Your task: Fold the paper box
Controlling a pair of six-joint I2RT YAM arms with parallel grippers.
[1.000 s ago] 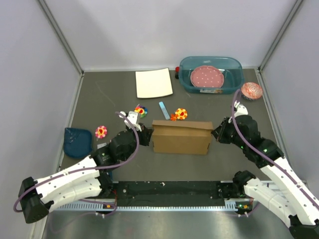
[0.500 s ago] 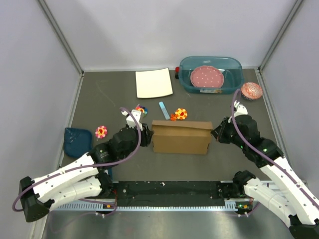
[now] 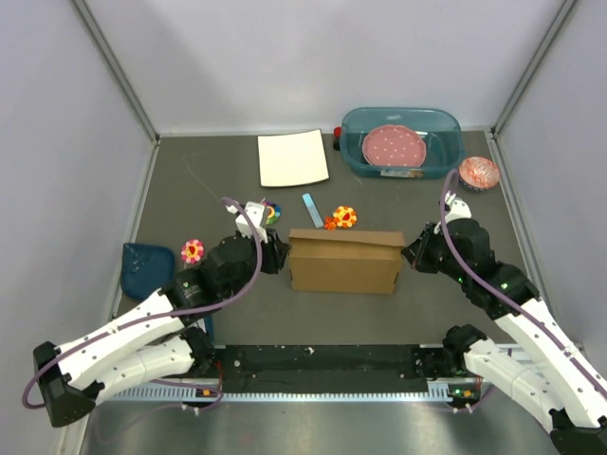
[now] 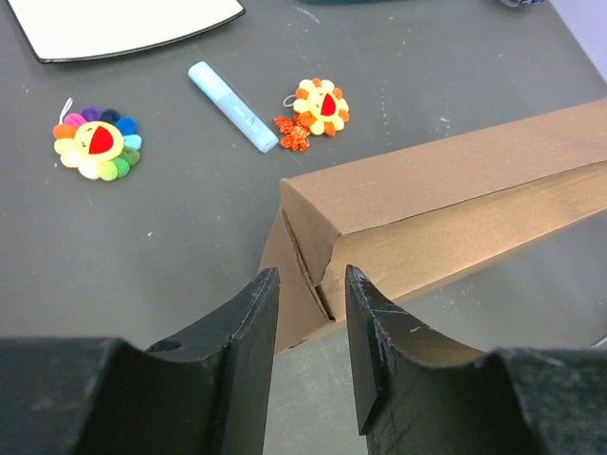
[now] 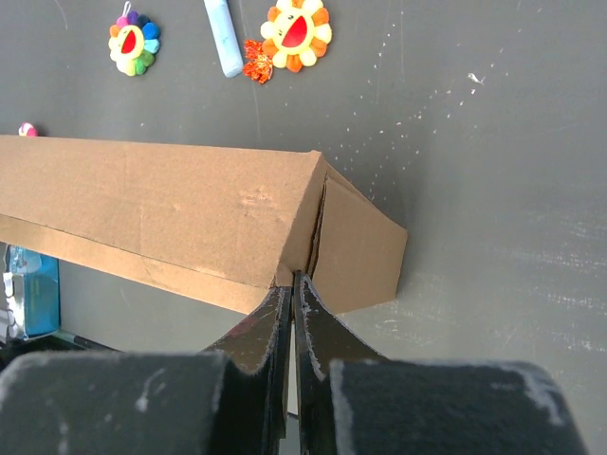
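The paper box [image 3: 343,261] is brown cardboard, folded into a closed rectangular block in the middle of the table. Its left end, with a slanted flap seam, shows in the left wrist view [image 4: 446,204]. My left gripper [image 3: 276,254] is open, its tips [image 4: 310,275] just short of that left end, with nothing between them. At the opposite end, my right gripper [image 3: 408,254] is shut, and its joined tips [image 5: 291,277] touch the lower corner of the box [image 5: 161,204] beside the end flap's seam.
A teal tub [image 3: 446,128] holding a pink plate [image 3: 393,147] stands at the back right, with a white sheet [image 3: 293,158] left of it. Flower toys [image 3: 343,217] [image 3: 193,250] and a blue marker [image 3: 312,209] lie behind the box. A dark blue dish [image 3: 147,268] sits at the left.
My left gripper has opened and the left wrist has shifted slightly away from the near edge. The box and the right arm have not moved.
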